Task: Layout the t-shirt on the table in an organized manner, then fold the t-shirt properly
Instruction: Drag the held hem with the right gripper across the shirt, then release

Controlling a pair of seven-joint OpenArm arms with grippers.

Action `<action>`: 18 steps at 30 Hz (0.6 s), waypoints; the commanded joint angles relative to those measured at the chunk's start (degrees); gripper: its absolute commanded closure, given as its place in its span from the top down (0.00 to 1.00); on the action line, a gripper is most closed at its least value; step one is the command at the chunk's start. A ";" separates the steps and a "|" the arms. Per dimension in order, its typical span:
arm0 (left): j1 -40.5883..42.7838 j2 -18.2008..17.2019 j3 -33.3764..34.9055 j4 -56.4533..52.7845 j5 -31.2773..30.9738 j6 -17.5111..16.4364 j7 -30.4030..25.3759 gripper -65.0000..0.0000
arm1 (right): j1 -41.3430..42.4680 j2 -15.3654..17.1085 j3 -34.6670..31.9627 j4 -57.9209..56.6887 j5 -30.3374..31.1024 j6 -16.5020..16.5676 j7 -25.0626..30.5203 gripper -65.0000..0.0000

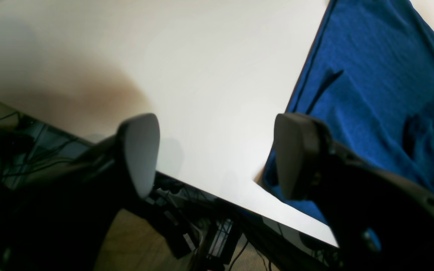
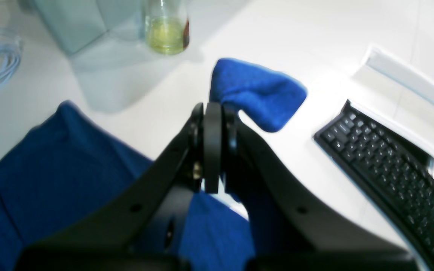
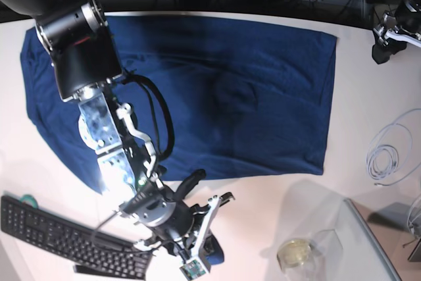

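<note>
Right claw (image 2: 212, 113) pressed together, pinching a sleeve end of the plain navy-blue knit t-shirt (image 3: 217, 90), lifted off the white smooth counter (image 2: 315, 45) beside the black keyboard (image 2: 390, 177). Left claw (image 1: 217, 154) spread, empty (shirt edge just beside one finger). Shirt body lies mostly flat across the counter.

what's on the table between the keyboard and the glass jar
The right gripper, shut on a pinched-up fold of the t-shirt, shown in the right wrist view.

Black arm housings, grey oval finger pads (image 1: 141, 154), silver forearm links, black cables
</note>
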 commanded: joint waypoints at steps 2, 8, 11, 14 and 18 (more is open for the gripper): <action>-0.02 -1.79 -0.41 0.69 -1.12 -0.10 -0.93 0.69 | 0.12 -0.11 0.27 5.16 0.20 -0.05 1.04 0.00; 0.33 -2.23 -0.50 0.96 -1.12 -0.10 -1.02 0.69 | -6.12 -0.11 5.10 14.39 0.20 0.22 1.04 0.00; 0.51 -3.20 -0.50 0.34 -1.03 -0.10 -1.02 0.69 | -9.46 -0.02 5.54 18.96 0.20 0.30 1.04 0.00; 0.51 -3.90 -0.50 0.25 -1.03 -0.10 -0.84 0.69 | -12.28 -0.02 5.28 21.77 0.20 0.30 1.12 0.00; 0.51 -3.90 -0.50 0.25 -0.59 -0.10 -0.76 0.69 | -13.68 -0.11 5.28 23.09 0.46 0.39 1.12 0.00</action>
